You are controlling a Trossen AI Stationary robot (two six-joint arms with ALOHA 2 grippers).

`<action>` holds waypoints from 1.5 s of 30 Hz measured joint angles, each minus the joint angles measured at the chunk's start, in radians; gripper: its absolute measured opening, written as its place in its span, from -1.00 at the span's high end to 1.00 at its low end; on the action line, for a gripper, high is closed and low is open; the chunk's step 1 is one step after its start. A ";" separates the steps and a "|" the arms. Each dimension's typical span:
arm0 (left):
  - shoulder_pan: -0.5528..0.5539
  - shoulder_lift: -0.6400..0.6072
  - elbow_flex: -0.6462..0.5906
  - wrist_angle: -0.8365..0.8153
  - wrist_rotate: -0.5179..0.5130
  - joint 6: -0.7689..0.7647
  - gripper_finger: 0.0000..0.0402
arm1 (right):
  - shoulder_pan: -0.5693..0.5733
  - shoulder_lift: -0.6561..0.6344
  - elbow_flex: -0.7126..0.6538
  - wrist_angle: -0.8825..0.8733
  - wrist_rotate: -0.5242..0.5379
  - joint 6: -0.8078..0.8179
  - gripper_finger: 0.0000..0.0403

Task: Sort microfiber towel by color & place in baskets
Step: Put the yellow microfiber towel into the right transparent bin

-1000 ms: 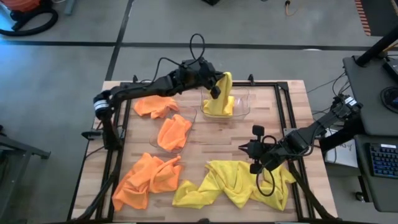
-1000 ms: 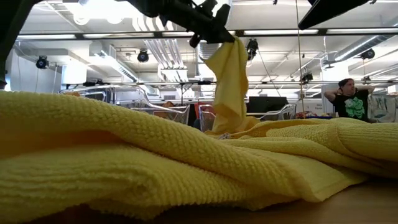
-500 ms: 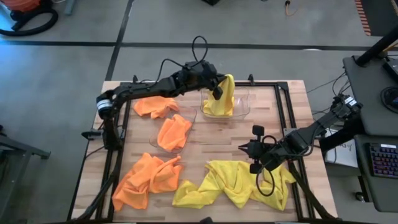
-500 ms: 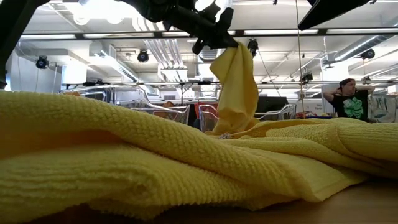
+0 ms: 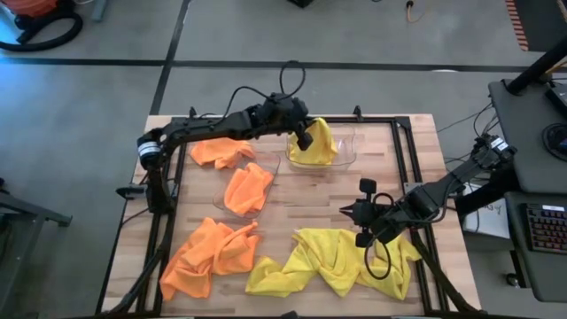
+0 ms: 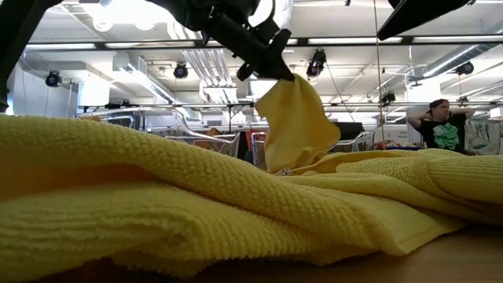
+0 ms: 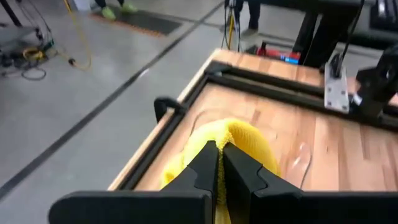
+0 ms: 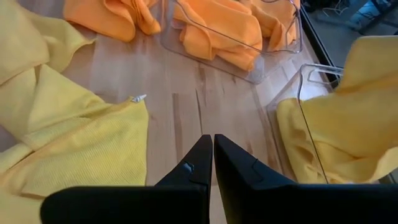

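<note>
High view: one yellow towel (image 5: 321,143) is held hanging down into the far basket (image 5: 347,151) by the clenched left gripper (image 5: 304,133), while the right gripper (image 5: 345,212), closed on nothing, waits by the yellow pile (image 5: 332,257).

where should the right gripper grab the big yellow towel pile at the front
Judging from the high view, take the yellow towel pile at a raised fold near its middle, coming straight down from above. It lies flat and crumpled on the table, so edges offer little to pinch; the right gripper hangs just beside it.
</note>
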 joint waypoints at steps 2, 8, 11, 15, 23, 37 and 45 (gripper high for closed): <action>0.000 -0.001 0.000 -0.044 0.000 0.007 1.00 | 0.000 0.000 0.000 0.001 0.000 0.000 0.94; -0.005 -0.001 -0.001 -0.133 0.000 0.010 1.00 | 0.000 0.000 0.000 0.006 0.000 -0.001 0.94; -0.005 -0.001 -0.002 -0.190 0.030 0.037 1.00 | 0.000 0.000 0.000 0.006 0.000 -0.001 0.94; -0.005 -0.001 -0.002 -0.270 0.044 0.059 1.00 | 0.000 0.000 0.000 0.013 0.010 -0.006 0.94; -0.027 -0.001 -0.004 -0.209 0.172 0.057 1.00 | -0.021 0.000 0.000 0.035 0.207 -0.010 0.94; -0.038 0.066 -0.004 0.148 0.182 -0.037 1.00 | -0.084 0.000 0.000 0.037 0.208 -0.010 0.94; -0.037 0.141 -0.004 0.207 0.181 -0.100 1.00 | -0.084 0.000 -0.003 0.036 0.207 -0.010 0.94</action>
